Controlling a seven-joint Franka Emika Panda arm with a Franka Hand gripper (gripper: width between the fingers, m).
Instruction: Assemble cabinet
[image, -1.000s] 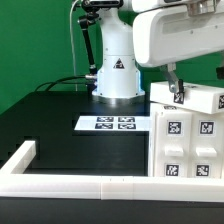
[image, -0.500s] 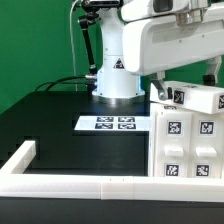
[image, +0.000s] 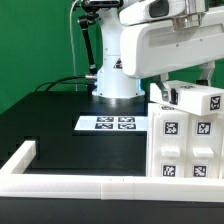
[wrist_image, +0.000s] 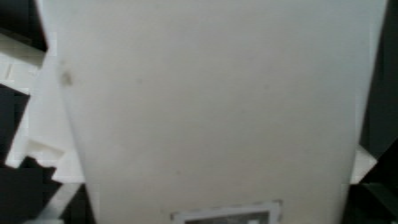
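The cabinet is a large white box with black-and-white tags on its front, at the exterior view's right. A white tagged top piece lies across it, slightly turned. My gripper comes down onto its left end; the fingers show below the arm's white body. The gripper is closing on the piece. In the wrist view a white surface fills the picture, with a tag's edge low down. No fingers show there.
The marker board lies flat on the black table in front of the robot base. A long low white border rail runs along the near edge and turns up at the exterior view's left.
The arm has come lower and shifted left over the cabinet. The gripper is closing on the top piece's left end.
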